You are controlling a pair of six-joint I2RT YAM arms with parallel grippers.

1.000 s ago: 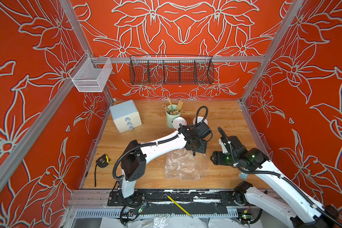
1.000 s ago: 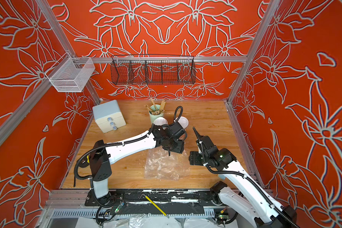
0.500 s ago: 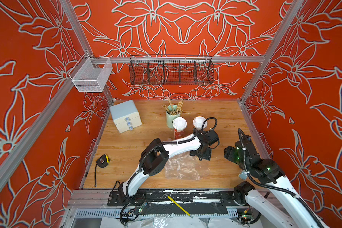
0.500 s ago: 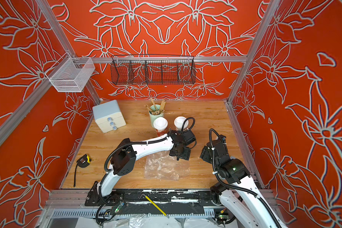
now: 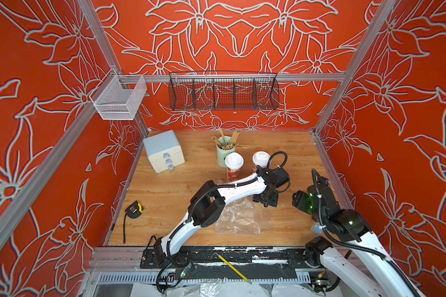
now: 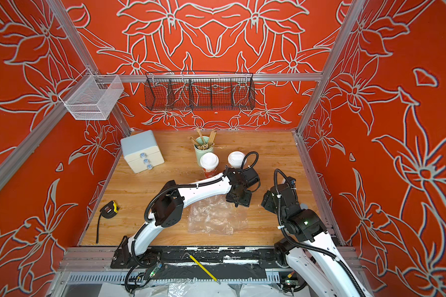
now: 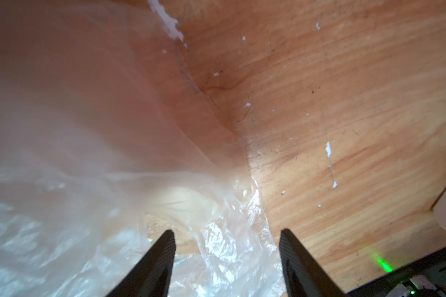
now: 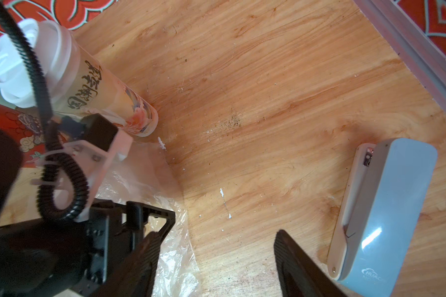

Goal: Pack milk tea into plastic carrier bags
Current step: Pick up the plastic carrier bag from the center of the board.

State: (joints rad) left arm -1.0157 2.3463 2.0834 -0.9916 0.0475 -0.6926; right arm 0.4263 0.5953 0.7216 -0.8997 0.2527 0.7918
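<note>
Left wrist view: left gripper (image 7: 227,231) spread wide over the plastic bag (image 7: 62,218), holding nothing.

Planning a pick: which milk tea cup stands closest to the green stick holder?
The red cup, directly in front of the holder; the cream cup stands farther aside.
</note>
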